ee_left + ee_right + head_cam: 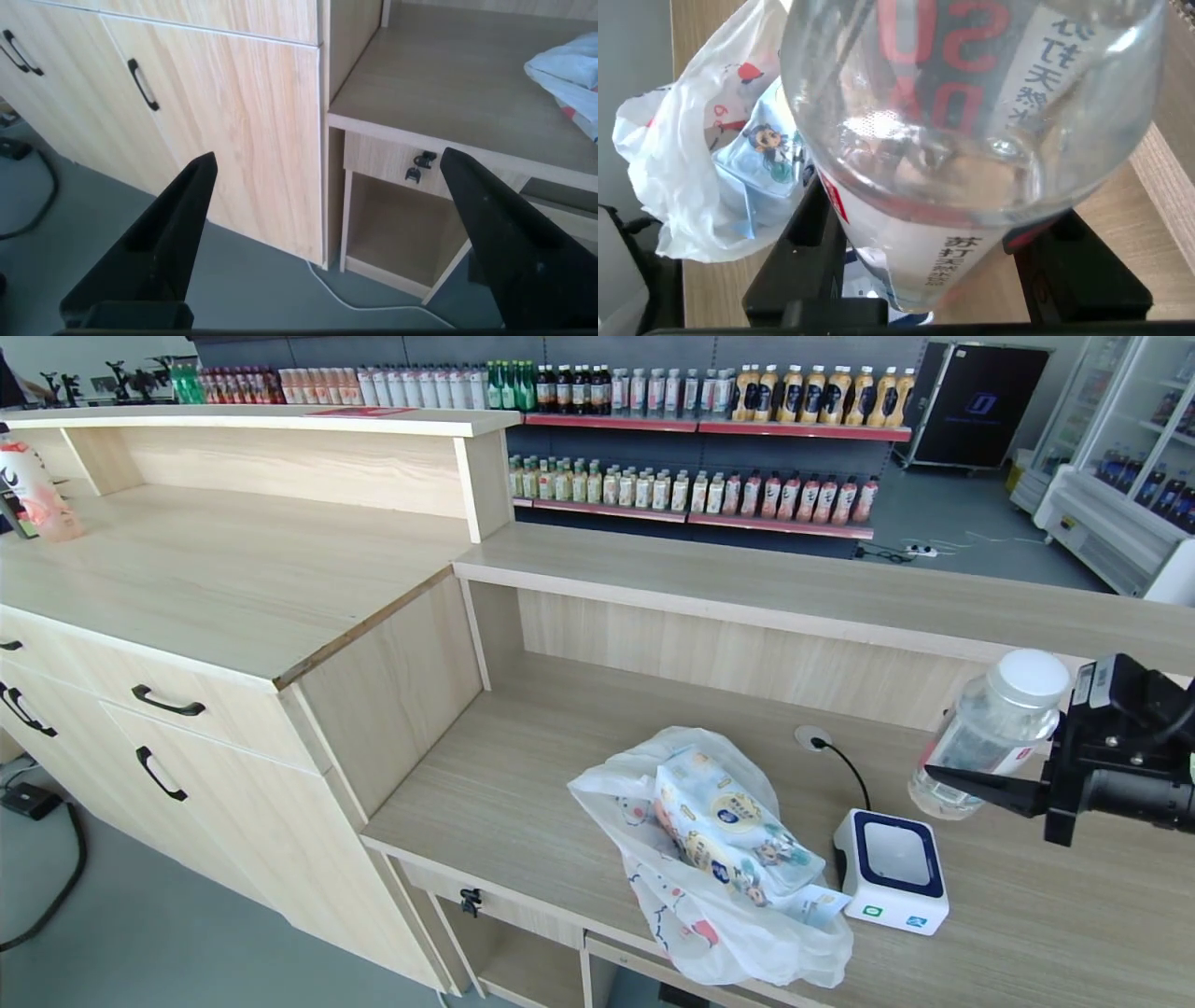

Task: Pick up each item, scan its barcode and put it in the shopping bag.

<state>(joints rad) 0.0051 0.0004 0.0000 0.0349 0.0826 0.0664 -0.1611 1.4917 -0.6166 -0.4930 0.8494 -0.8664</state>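
Right gripper (971, 770) pinches a clear bottle (994, 728) beside the scanner (893, 868), apparently not yet scanned or bagged, while one tissue pack (728, 831) already lies in the shopping bag (709, 924).

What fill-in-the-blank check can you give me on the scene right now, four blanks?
1. The right gripper has its jaws shut on a clear ___ with a white cap.
2. The blue-patterned pack lies inside the plastic ___.
3. The cable from the hole in the counter runs to the ___.
4. The left gripper hangs off the counter with its jaws ___.
Missing words: bottle; bag; scanner; open.
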